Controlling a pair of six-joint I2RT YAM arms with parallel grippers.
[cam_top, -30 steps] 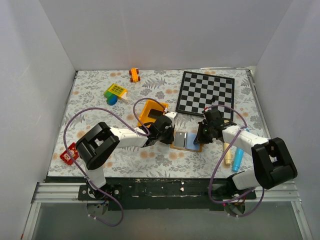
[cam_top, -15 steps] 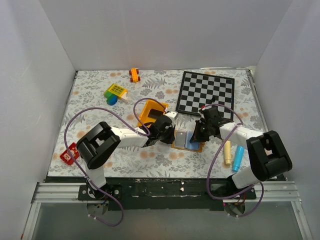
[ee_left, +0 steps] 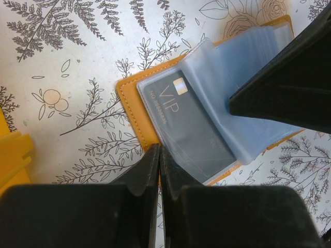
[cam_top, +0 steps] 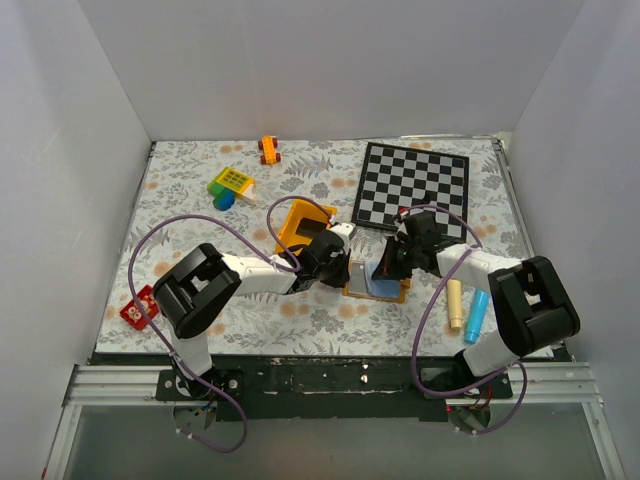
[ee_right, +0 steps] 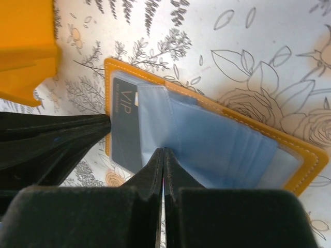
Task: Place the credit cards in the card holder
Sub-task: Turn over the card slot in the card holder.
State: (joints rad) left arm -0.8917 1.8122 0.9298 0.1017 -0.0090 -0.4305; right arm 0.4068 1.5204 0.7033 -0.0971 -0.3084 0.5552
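Only the wrist views let VIP be read on the black credit card (ee_left: 189,129), sleeved inside the open card holder (ee_left: 132,108), midway along the bench's near edge. The left gripper (ee_left: 159,152) is clenched at the holder's tan rim. The right gripper (ee_right: 163,152) is clenched on the clear sleeves (ee_right: 217,150).

Tan card holder (ee_left: 130,108) lies open flat on counter (ee_left: 67,57), pale blue inside facing up; dark VIP credit card (ee_left: 191,132) tucked inside.
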